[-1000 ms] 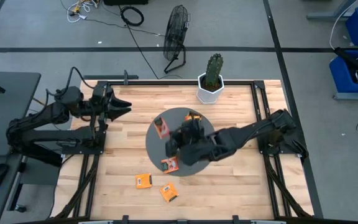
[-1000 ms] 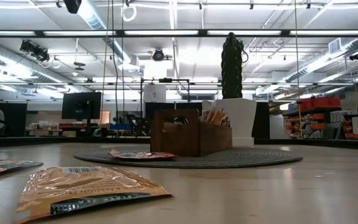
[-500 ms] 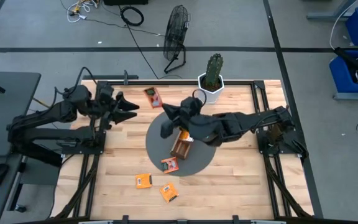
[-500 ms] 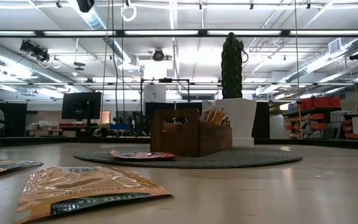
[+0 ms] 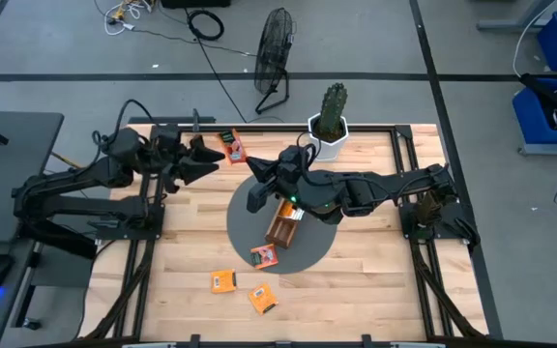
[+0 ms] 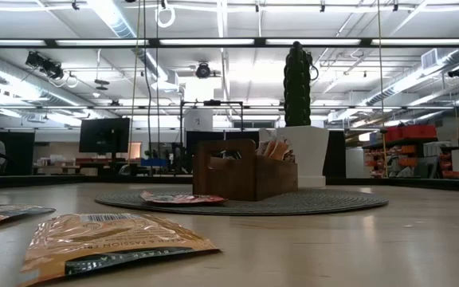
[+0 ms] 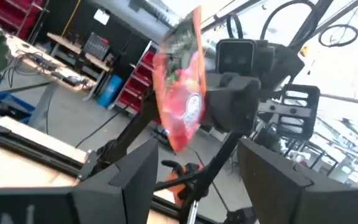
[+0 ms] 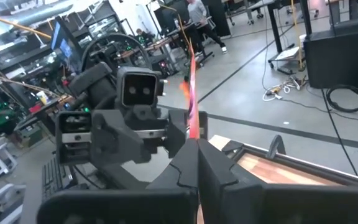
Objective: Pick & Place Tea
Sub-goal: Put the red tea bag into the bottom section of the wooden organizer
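A red-orange tea sachet [image 5: 230, 145] is up in the air over the table's far left part. My right gripper [image 8: 197, 144], reaching in from the right, is shut on it. My left gripper [image 5: 201, 159] faces it from the left, open. The sachet [image 7: 182, 81] shows just beyond that gripper's spread fingers, and I see no touch. A brown wooden box [image 5: 280, 224] holding several sachets stands on a round grey mat [image 5: 245, 232]. One sachet [image 5: 264, 256] lies on the mat's near edge. Two more sachets [image 5: 223, 280], [image 5: 262, 298] lie flat on the table. My right gripper pinches the sachet's lower edge [image 8: 195, 132] between its two shut fingers. The fingers lie about level, coming from the table's right side. The sachet stands upright above the fingers, lifted clear of the table, its flat face turned toward my left gripper.
A cactus in a white pot [image 5: 329, 135] stands at the table's far edge, close behind my right arm. In the low view a sachet [image 6: 110, 243] lies near the camera, and the box [image 6: 245, 171] stands on the mat behind it. Bare wood lies at the near right.
My right gripper has risen from over the mat and gone toward the far left, tipping up to about level. It has carried the sachet up to my left gripper. My left gripper has moved a little toward the far right and tipped upward. The wooden box now shows uncovered.
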Controlling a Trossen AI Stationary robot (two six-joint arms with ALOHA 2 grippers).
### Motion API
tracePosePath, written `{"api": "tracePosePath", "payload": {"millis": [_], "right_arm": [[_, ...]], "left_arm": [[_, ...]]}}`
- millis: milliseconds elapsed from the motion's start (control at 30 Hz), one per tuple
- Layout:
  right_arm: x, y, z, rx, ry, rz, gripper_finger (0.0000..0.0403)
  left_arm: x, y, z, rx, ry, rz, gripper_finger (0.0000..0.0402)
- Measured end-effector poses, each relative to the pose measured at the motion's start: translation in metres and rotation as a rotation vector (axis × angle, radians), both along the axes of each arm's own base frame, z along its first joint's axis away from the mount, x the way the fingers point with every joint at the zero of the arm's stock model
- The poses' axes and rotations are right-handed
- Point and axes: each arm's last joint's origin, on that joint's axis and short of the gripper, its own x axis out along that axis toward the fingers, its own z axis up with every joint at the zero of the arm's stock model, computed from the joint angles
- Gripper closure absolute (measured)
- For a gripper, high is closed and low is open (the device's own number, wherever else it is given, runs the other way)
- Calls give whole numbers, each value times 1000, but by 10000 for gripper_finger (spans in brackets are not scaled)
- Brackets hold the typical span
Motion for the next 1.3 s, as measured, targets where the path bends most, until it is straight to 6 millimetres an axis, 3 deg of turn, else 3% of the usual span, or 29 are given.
{"api": "tracePosePath", "payload": {"millis": [433, 933, 1100, 1300], "right_arm": [[1, -4, 0, 15, -8, 12, 403], [12, -18, -9, 37, 16, 28, 403], [8, -18, -9, 43, 45, 67, 395], [-11, -19, 2, 110, 72, 177, 344]], "left_arm": [[10, 9, -1, -9, -27, 31, 189], [17, 9, -2, 26, -30, -27, 381], [16, 8, -3, 27, -21, -49, 380], [15, 9, -11, 47, 78, -206, 387]]}}
